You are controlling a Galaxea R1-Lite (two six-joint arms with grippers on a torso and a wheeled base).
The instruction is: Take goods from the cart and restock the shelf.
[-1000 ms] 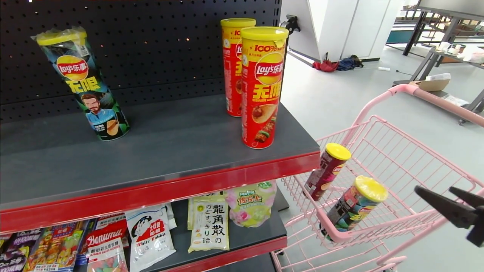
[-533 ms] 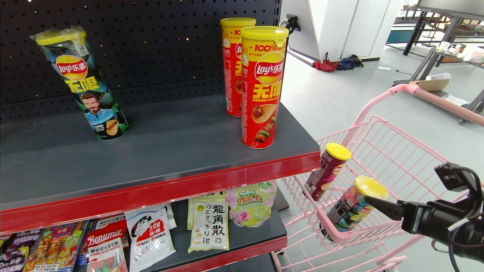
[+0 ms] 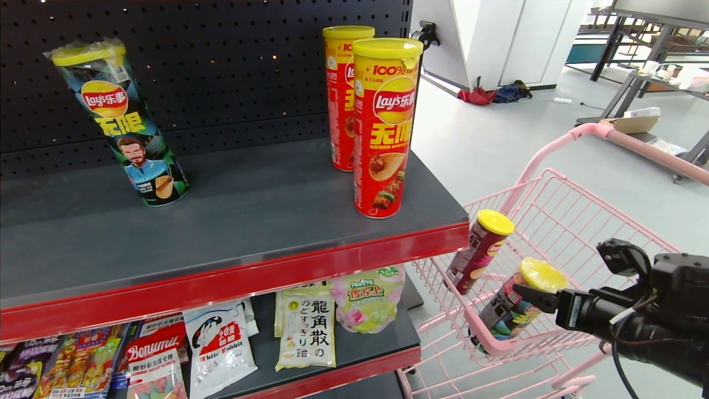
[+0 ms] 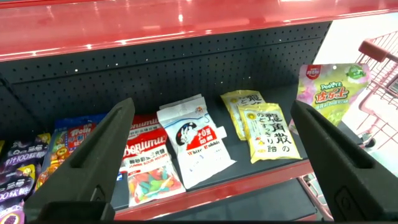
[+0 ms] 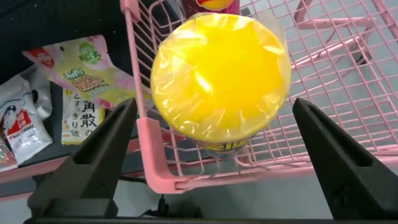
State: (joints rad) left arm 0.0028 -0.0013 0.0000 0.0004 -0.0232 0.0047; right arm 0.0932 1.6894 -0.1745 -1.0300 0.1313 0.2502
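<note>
Right hand (image 5: 211,106) spread either side of yellow film-wrapped lid (image 5: 221,68) on dark cardboard chip tube (image 3: 501,318), tilted in near left corner of pink wire cart (image 3: 490,346). Best grip probably: slide past lid onto tube body, clear of cart rim, squeeze gently. Left hand (image 4: 211,109) spread, facing snack bags (image 4: 186,146) on lower shelf (image 4: 261,177). Second, dark red tube (image 3: 476,255) leans beyond. Left, grey red-edged shelf (image 3: 249,221) holds two red tubes (image 3: 385,127), green-black tube (image 3: 124,122), gap between. Far right, grey floor (image 3: 498,144).
</note>
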